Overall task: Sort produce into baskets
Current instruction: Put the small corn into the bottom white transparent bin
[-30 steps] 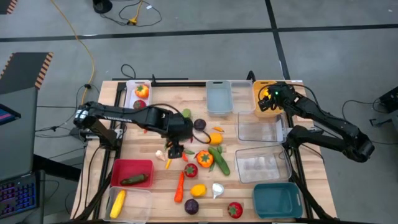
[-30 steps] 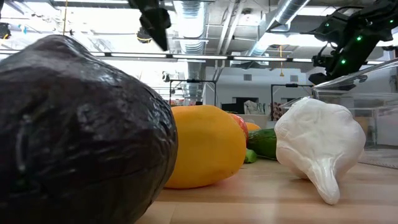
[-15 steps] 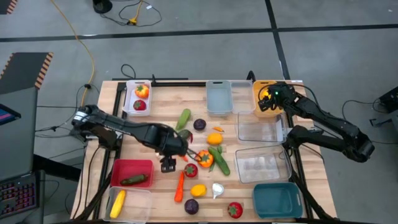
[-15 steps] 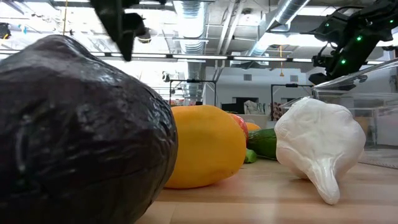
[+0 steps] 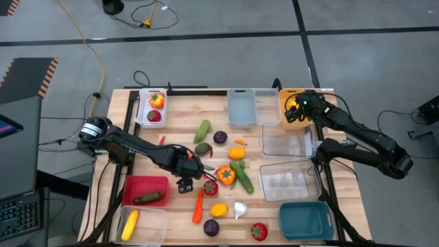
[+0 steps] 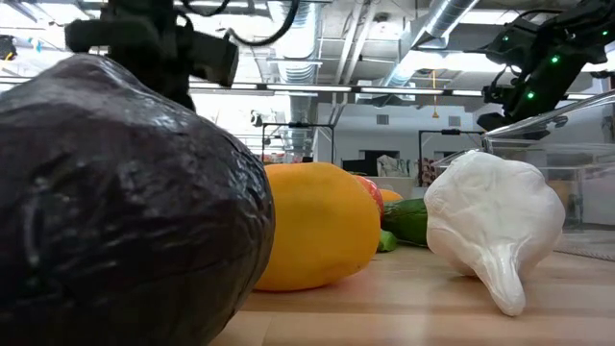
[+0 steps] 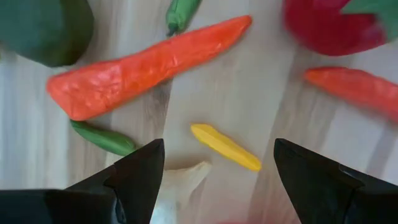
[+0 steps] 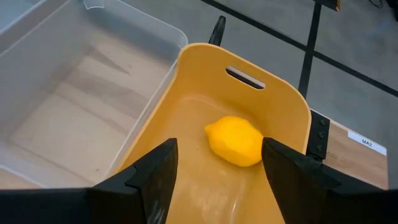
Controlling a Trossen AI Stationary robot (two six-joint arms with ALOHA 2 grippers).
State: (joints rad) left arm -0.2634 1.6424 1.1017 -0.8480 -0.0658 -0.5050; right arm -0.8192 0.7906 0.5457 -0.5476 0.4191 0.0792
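Loose produce lies on the wooden table (image 5: 182, 116). My left gripper (image 5: 184, 185) hangs open, pointing down, low over the middle left. Between its fingers, in the left wrist view, lie a small yellow pepper (image 7: 224, 147) and a white garlic (image 7: 180, 180). A long orange-red pepper (image 7: 149, 65) lies beyond them. My right gripper (image 5: 295, 110) waits open above the orange-yellow basket (image 8: 205, 81), which holds a lemon (image 8: 235, 140).
A tomato (image 5: 210, 187), orange pepper (image 5: 226, 175), carrot (image 5: 199, 204) and green cucumber (image 5: 242, 176) lie close to my left gripper. A red basket (image 5: 145, 191) holding a cucumber stands nearby. White (image 5: 151, 108), grey (image 5: 241, 108), clear (image 5: 285, 140) and teal (image 5: 305, 219) baskets ring the table.
My left gripper has come down toward the table, moving toward the near and left edges, and its wrist has rolled somewhat. It now hangs just over the yellow pepper and the garlic. Its fingers stay open.
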